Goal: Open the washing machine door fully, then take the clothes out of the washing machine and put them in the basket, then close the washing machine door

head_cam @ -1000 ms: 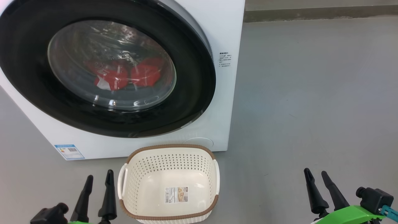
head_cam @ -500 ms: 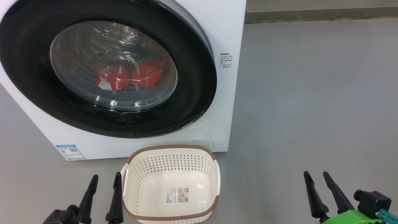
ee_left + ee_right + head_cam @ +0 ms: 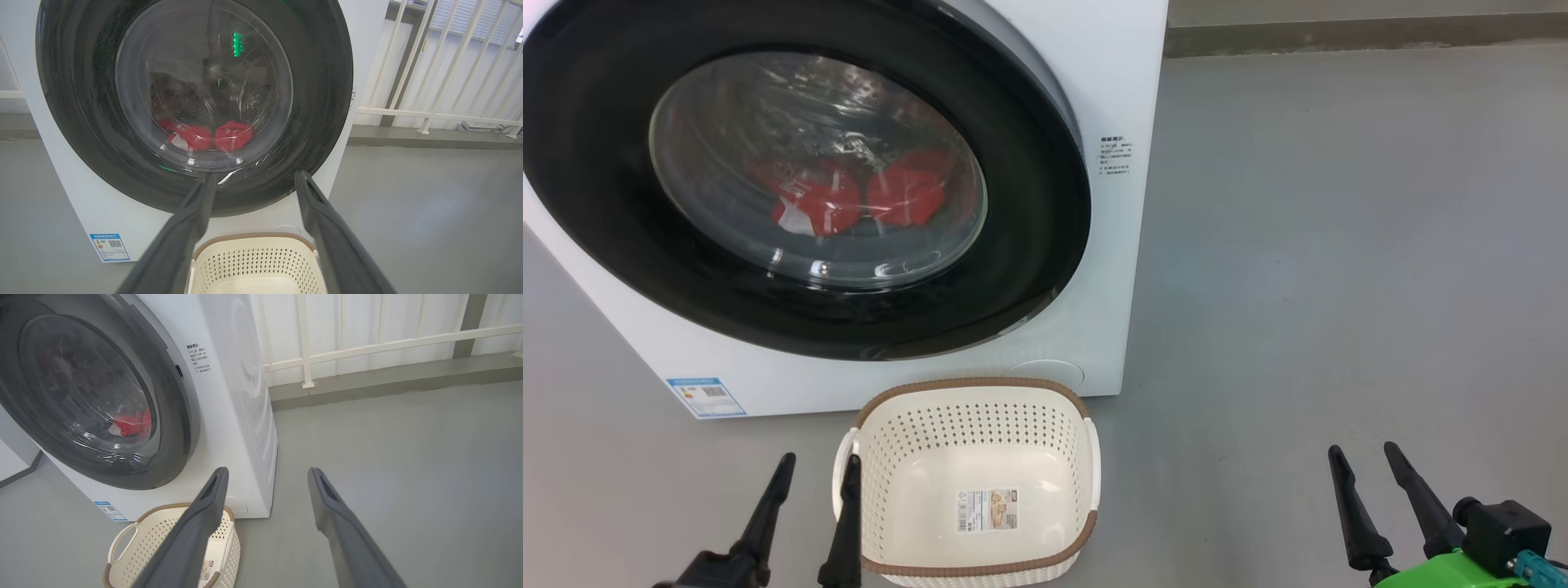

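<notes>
The washing machine (image 3: pixel 1107 269) stood on a grey floor (image 3: pixel 1339 245), and the washing machine door (image 3: pixel 1029 204) lay closed against its front. Behind the glass, the clothes (image 3: pixel 849 196) lay as two red heaps side by side at the bottom of the drum, so the closed door stood between them and both arms. The basket (image 3: pixel 972 381) sat on the floor just in front of the machine, below the door's lower right part, holding nothing but a paper label (image 3: pixel 987 510) stuck to its bottom. A blue sticker (image 3: pixel 704 396) marked the machine's lower left corner, a printed label (image 3: pixel 1115 157) sat right of the door, and a round cover (image 3: pixel 1045 373) showed low on the front just behind the basket's rim.

The left end effector (image 3: pixel 820 459) hung low beside the basket's left handle, its fingers spread and holding nothing. In the head view one finger overlapped that handle, and whether they touched could not be told. The right end effector (image 3: pixel 1361 447), on a green housing (image 3: pixel 1445 572), was well to the basket's right over the floor, fingers spread and empty. Beyond the machine's right side a low grey kerb (image 3: pixel 388 381) ran along the floor, with a white railing (image 3: pixel 303 335) above it.
</notes>
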### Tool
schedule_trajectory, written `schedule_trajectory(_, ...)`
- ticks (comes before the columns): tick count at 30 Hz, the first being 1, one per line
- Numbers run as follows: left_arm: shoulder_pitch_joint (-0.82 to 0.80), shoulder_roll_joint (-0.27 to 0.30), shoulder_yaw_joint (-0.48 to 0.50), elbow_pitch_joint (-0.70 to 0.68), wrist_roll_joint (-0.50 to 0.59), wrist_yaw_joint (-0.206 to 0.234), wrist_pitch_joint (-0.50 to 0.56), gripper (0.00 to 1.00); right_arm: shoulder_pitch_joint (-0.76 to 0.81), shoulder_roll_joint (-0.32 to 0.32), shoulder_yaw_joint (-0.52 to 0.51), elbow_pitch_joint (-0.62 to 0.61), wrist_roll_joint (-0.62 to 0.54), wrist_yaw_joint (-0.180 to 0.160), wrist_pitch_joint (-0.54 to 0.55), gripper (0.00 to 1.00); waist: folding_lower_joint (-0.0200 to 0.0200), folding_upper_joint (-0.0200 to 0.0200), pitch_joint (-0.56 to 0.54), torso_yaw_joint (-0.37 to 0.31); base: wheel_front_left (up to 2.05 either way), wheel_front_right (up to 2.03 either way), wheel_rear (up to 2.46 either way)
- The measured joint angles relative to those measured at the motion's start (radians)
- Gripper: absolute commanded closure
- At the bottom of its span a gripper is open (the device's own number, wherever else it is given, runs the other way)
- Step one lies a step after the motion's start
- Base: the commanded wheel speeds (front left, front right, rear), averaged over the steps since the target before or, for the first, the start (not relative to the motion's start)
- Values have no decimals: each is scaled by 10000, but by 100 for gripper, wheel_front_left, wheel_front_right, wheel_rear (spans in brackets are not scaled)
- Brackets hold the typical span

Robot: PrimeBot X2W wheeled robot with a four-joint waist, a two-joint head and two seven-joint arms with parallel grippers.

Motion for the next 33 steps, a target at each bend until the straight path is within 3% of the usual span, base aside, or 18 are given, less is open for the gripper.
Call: schedule_trajectory(33, 181, 10, 38, 157, 238, 56, -111, 0, 139, 102, -355, -276, -514, 10, -96, 0, 0, 0, 47, -18, 0, 0, 0)
